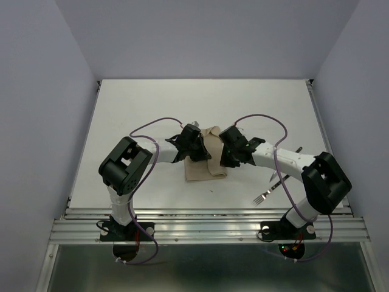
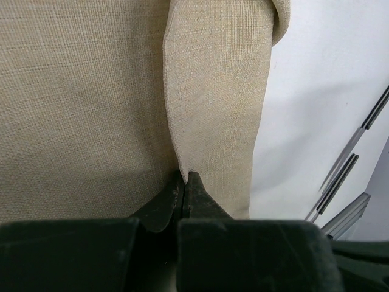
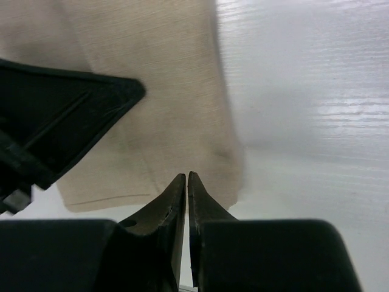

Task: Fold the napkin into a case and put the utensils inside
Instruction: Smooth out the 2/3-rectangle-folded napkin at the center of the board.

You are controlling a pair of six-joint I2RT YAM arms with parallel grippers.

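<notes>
- The far half of the table (image 1: 200,100) lies bare; there is wide passage there, bounded by the back wall (image 1: 206,36), the left wall (image 1: 36,121) and the right wall (image 1: 364,91)
- The centre is crowded; the left gripper (image 2: 185,177) and the right gripper (image 3: 187,177) flank the folded napkin (image 1: 206,165), with only a narrow strip of cloth between them
- Near right, the fork (image 1: 265,194) lies partly under the right arm (image 1: 285,159); reaching it from above is hindered
- The bare strip along the napkin's near edge is open between the two arms' bases

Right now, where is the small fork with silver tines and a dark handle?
In the top view, the fork lies on the white table beside the right arm, right of the folded beige cloth napkin.
</notes>
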